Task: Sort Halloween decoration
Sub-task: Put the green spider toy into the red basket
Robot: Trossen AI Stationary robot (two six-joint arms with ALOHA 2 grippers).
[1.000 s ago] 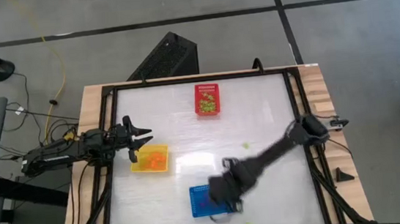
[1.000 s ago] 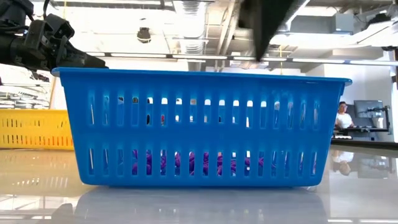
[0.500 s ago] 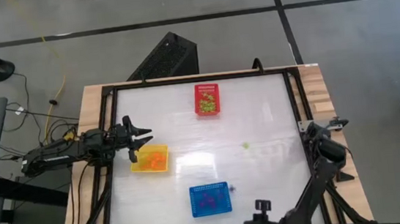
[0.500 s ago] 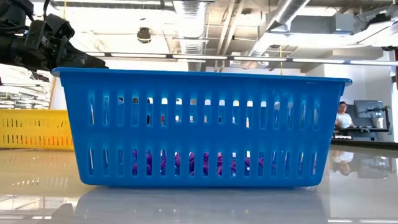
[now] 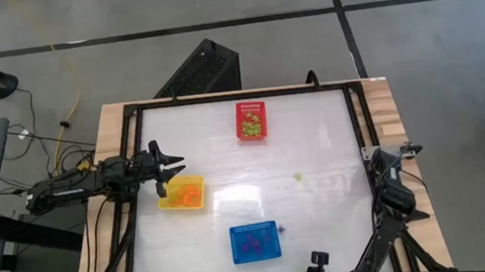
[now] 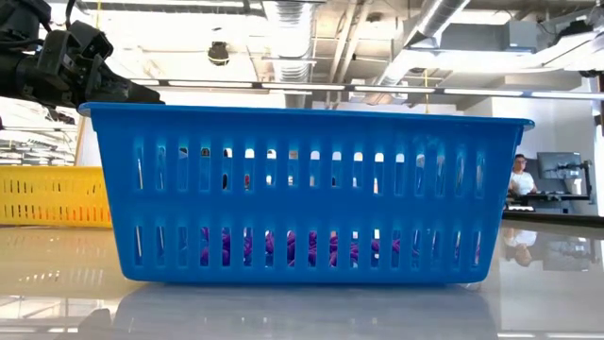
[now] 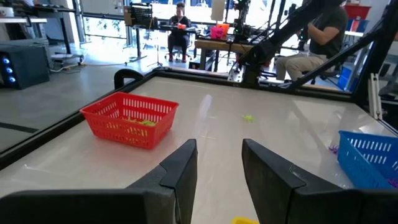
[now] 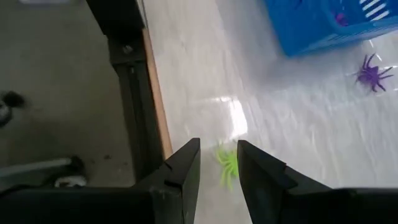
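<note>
Three baskets hold sorted trinkets: red (image 5: 252,122) with green ones, yellow (image 5: 183,193) with orange ones, blue (image 5: 254,242) with purple ones. A green trinket (image 5: 298,177) lies loose mid-table. A purple spider (image 8: 371,73) lies beside the blue basket. A green spider (image 8: 227,164) lies by the table's near edge. My right gripper (image 8: 217,145) hangs open above the green spider, slanting down, its fingers on either side of it in the right wrist view and clear of it. My left gripper (image 5: 173,169) stands open at the left edge, over the yellow basket's far rim.
The black frame rail (image 8: 134,106) and wooden table edge run close beside the green spider. The blue basket (image 6: 307,194) fills the low view. People sit at desks in the room beyond the table (image 7: 180,25).
My right gripper has swung from above the blue basket toward the table's near edge and sunk lower, tipping further down and turning at the wrist. It has left the low view. Its fingers were empty over the basket and are empty now.
</note>
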